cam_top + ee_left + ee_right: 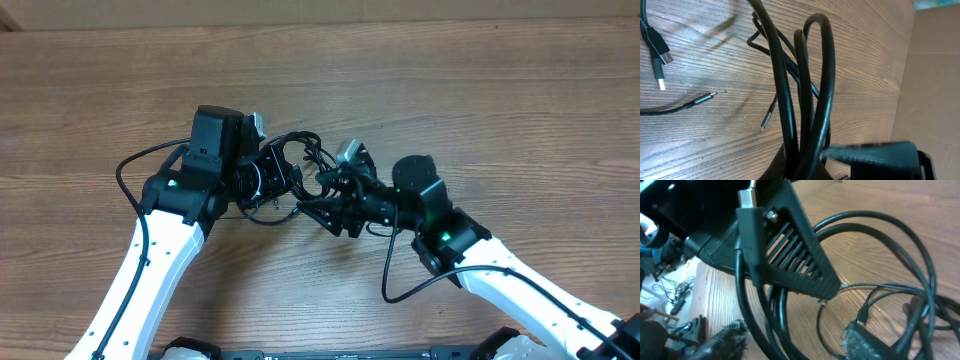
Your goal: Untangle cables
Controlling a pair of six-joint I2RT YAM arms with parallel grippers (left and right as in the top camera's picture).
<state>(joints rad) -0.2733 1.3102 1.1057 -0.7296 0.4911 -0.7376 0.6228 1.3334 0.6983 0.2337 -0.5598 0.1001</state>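
Observation:
The cables [300,160] are a bunch of thin black cords looped between my two grippers at mid-table. My left gripper [283,180] is shut on the cables; in the left wrist view, several loops [805,90] rise out of its closed jaws [807,170]. Loose plug ends [660,75] and thin tips [705,97] hang above the wood. My right gripper [322,195] reaches into the same bunch from the right. Its fingers [715,340] stand apart, with cable strands [785,310] running loosely through the gap [795,345]. A small plug [862,315] hangs by its right finger.
The wooden table [480,90] spreads around the bunch. The left gripper's ribbed black finger [785,250] crosses close in front of the right wrist camera. Thicker black wires [130,170] loop beside each white arm. A cardboard wall [935,75] stands past the table edge.

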